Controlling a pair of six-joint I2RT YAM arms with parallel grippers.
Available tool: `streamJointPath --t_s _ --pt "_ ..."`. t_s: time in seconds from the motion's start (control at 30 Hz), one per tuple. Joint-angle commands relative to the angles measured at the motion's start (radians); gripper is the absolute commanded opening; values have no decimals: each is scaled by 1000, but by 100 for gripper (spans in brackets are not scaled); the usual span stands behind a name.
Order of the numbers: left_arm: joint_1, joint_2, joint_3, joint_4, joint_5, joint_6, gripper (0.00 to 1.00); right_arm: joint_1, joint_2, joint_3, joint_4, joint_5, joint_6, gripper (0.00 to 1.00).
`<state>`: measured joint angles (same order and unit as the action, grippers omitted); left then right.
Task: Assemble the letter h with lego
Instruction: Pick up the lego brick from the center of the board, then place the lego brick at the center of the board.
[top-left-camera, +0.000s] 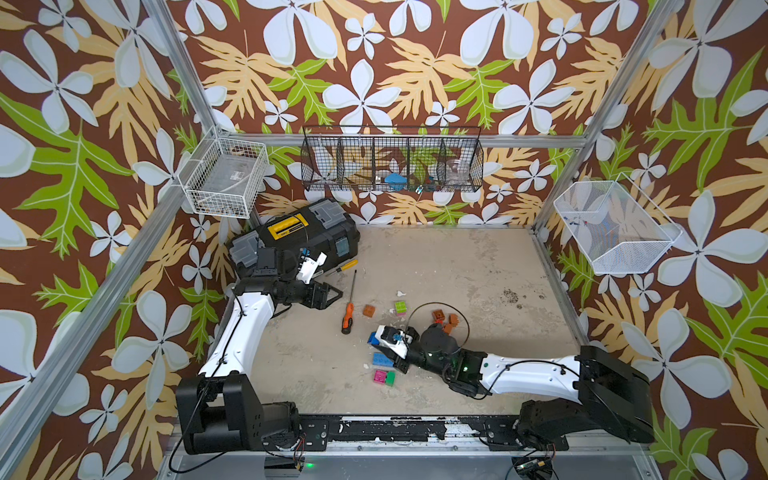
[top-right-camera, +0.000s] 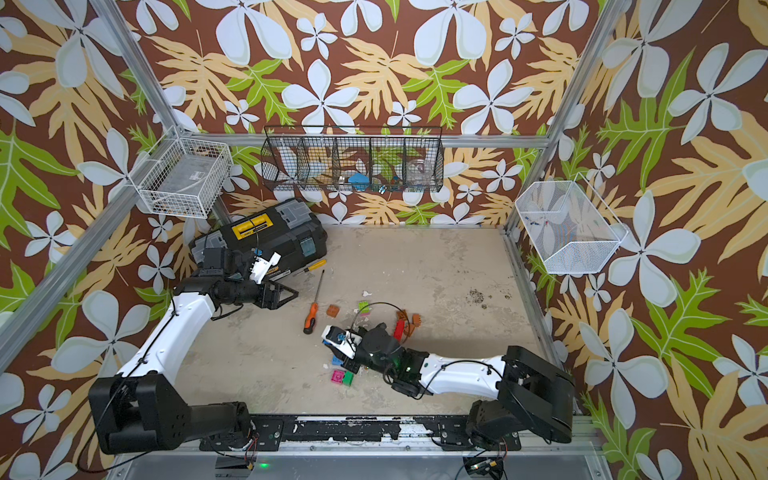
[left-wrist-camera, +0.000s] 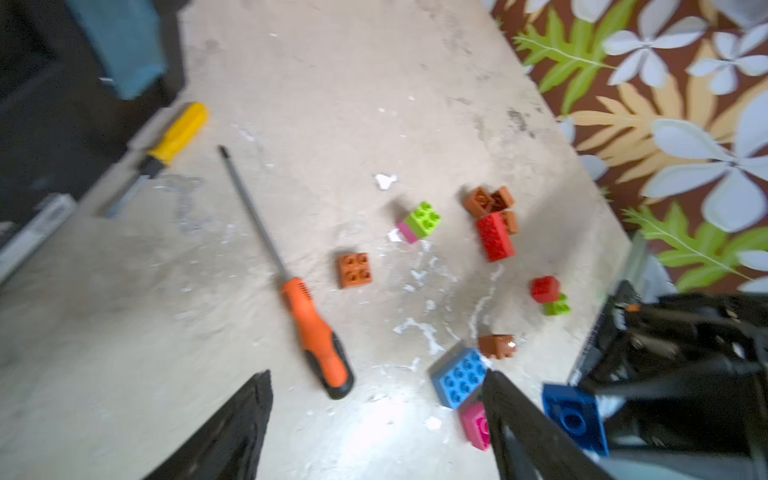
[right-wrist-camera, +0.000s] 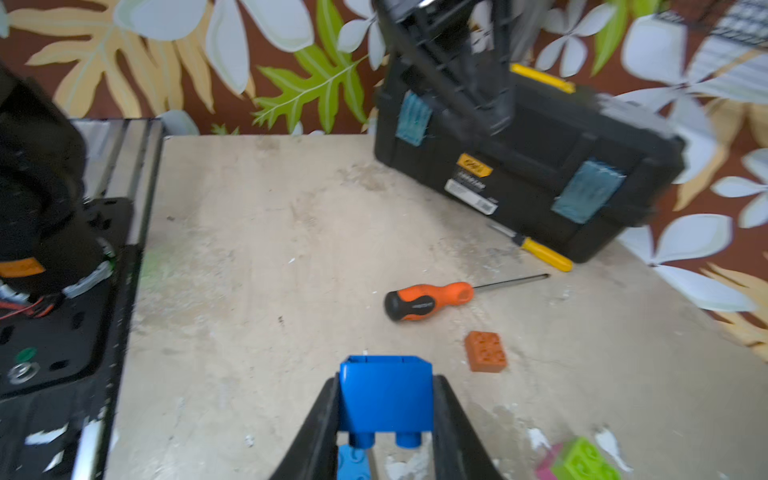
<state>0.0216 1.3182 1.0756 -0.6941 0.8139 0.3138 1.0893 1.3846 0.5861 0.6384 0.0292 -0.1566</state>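
Observation:
My right gripper (right-wrist-camera: 386, 380) is shut on a dark blue lego cube (right-wrist-camera: 384, 399), held studs-down well above a light blue brick (top-left-camera: 382, 359) on the table. In both top views it hangs over the near middle (top-left-camera: 376, 338) (top-right-camera: 330, 334). A pink-and-green pair (top-left-camera: 384, 377) lies just in front. An orange brick (left-wrist-camera: 354, 270), a green-on-pink pair (left-wrist-camera: 419, 221) and a red-and-orange pile (left-wrist-camera: 492, 220) lie farther back. My left gripper (top-left-camera: 332, 293) (left-wrist-camera: 378, 382) stands open and empty by the toolbox. The letter h is out of view.
An orange-handled screwdriver (top-left-camera: 348, 318) lies left of the bricks, and a yellow-handled one (top-left-camera: 347, 266) lies against the black toolbox (top-left-camera: 307, 232) at the back left. Wire baskets (top-left-camera: 390, 164) hang on the walls. The right arm's cable loops over the red-and-orange pile.

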Motion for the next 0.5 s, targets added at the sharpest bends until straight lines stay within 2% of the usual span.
streamJointPath --t_s 0.0,0.23,0.37,0.47 --pt "-88 -7 5 -58 127 -14 83 -19 -47 -33 121 87 -45 29" --pt "-204 3 4 -56 251 -53 84 -23 -94 -74 199 156 -78 29" --pt "-267 6 -8 -54 246 -55 86 -22 -88 -80 233 164 -81 29" --pt "-304 16 -10 -40 220 -70 86 -23 -79 -78 263 119 -92 30"
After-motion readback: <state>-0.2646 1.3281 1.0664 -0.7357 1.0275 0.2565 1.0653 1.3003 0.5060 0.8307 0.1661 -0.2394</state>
